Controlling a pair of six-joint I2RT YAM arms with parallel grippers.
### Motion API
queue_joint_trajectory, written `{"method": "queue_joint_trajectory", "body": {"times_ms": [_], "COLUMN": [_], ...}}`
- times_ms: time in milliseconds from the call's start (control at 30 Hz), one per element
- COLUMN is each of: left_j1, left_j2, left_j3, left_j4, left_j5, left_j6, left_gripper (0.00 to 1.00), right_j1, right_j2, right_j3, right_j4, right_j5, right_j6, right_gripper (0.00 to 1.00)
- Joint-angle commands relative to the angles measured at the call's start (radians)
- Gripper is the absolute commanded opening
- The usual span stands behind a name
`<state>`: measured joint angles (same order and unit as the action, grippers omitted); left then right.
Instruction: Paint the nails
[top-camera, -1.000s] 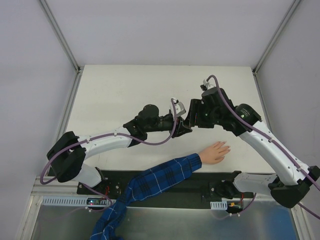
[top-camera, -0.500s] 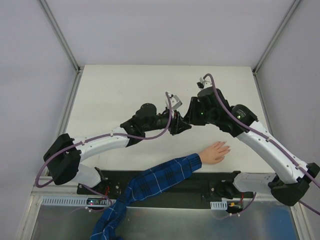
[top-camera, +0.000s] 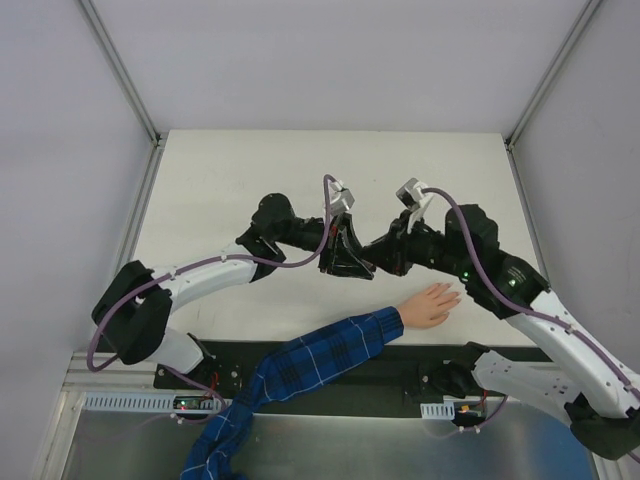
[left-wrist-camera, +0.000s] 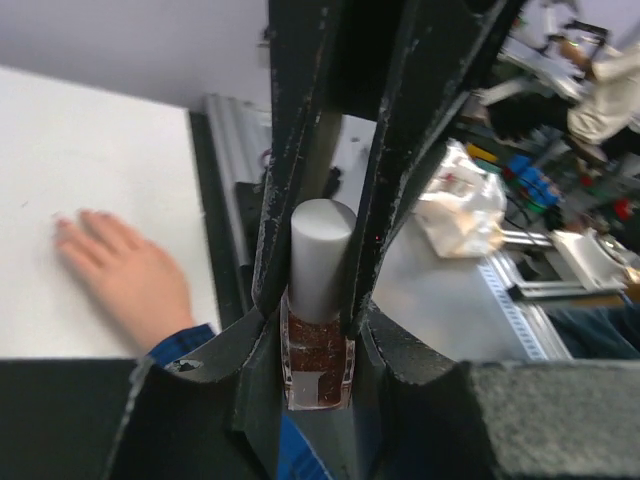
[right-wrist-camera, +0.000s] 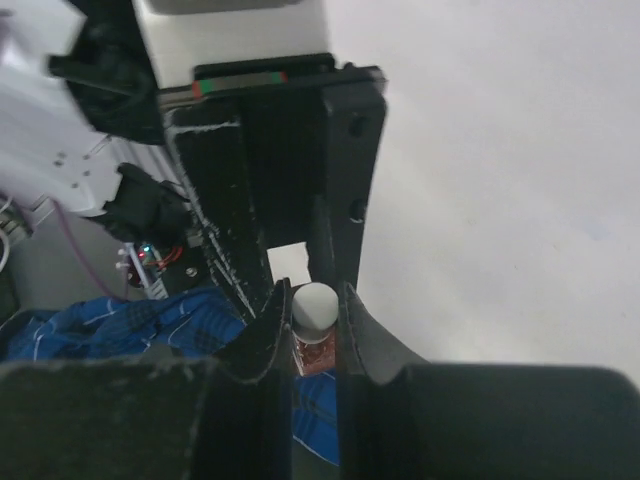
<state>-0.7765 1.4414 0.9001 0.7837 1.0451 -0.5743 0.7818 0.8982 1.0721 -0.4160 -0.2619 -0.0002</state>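
Note:
A small dark reddish bottle (left-wrist-camera: 318, 362) with a white cap (left-wrist-camera: 320, 255) hangs in the air above the table, lying across the gap between the two arms. My left gripper (left-wrist-camera: 318, 340) is shut on its glass body. My right gripper (right-wrist-camera: 313, 310) comes from the opposite side, its jaws pressed on both sides of the cap (right-wrist-camera: 313, 303). In the top view the left gripper (top-camera: 356, 265) and the right gripper (top-camera: 382, 262) meet tip to tip. The pale hand (top-camera: 430, 303) lies flat just right of and nearer than them; its nails are small but visible.
The arm in a blue-and-white plaid sleeve (top-camera: 320, 355) reaches in over the black near rail (top-camera: 400, 375). The white table (top-camera: 250, 180) is walled by grey panels. The hand (left-wrist-camera: 125, 275) lies left of the jaws in the left wrist view.
Both grippers have moved up and tilted. The right jaws, wide apart a second ago, have closed onto the bottle's cap. The left grip is unchanged.

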Motion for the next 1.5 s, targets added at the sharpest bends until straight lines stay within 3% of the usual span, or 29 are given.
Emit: {"method": "queue_joint_trajectory", "body": {"times_ms": [0,33,100,133,167,233,300,333,433,700,1167,1267,1300,1333,1400,1433,1467], "left_j1": [0.049,0.049,0.046,0.045,0.039,0.02,-0.018,-0.029,-0.055,-0.112,-0.142,-0.141,-0.138,-0.132,-0.084,-0.069,-0.057], "left_j2": [0.013,0.002,-0.045,-0.064,-0.084,-0.142,-0.189,-0.199,-0.22,-0.223,-0.216,-0.22,-0.223,-0.229,-0.223,-0.205,-0.193], "left_j3": [0.022,0.022,0.02,0.025,0.034,0.069,0.089,0.094,0.099,0.125,0.148,0.157,0.161,0.171,0.186,0.187,0.184], "left_j4": [0.499,0.408,0.286,0.211,0.02,-0.148,-0.303,-0.334,-0.368,-0.439,-0.497,-0.497,-0.498,-0.497,-0.431,-0.375,-0.307], "left_j5": [0.222,0.207,0.126,0.095,0.051,-0.113,-0.215,-0.315,-0.44,-0.631,-0.671,-0.611,-0.587,-0.474,-0.258,-0.027,0.08], "left_j6": [-0.348,-0.287,-0.196,-0.082,-0.015,0.174,0.264,0.308,0.318,0.335,0.346,0.349,0.361,0.366,0.316,0.268,0.21], "left_gripper": [0.0,0.0,0.0,0.0,0.0,0.0,0.0,0.0,0.0,0.0,0.0,0.0,0.0,0.0,0.0,0.0,0.0], "right_j1": [0.005,0.005,0.007,0.007,0.007,0.01,0.014,0.017,0.043,0.125,0.175,0.177,0.175,0.172,0.16,0.14,0.129], "right_j2": [-0.015,-0.009,-0.008,-0.007,-0.004,-0.004,-0.012,-0.013,-0.007,0.074,0.206,0.176,0.163,0.144,0.076,0.055,0.035], "right_j3": [-0.023,-0.012,0.023,0.037,0.057,0.107,0.141,0.149,0.186,0.276,0.31,0.275,0.247,0.23,0.186,0.139,0.111], "right_j4": [0.008,0.002,-0.013,-0.042,-0.061,-0.127,-0.18,-0.19,-0.221,-0.247,-0.184,-0.156,-0.149,-0.138,-0.077,-0.052,-0.003], "right_j5": [-0.257,-0.22,-0.127,-0.047,-0.005,0.131,0.25,0.289,0.369,0.533,0.526,0.483,0.468,0.442,0.191,0.055,-0.187], "right_j6": [-0.127,-0.107,-0.007,0.027,0.066,0.181,0.28,0.305,0.354,0.373,0.333,0.295,0.252,0.215,0.108,0.007,-0.041], "right_gripper": [0.0,0.03,0.22,0.4,0.5,0.64,0.68,0.69,0.7,0.66,0.45,0.16,0.0,0.0,0.01,0.0,0.01]}}
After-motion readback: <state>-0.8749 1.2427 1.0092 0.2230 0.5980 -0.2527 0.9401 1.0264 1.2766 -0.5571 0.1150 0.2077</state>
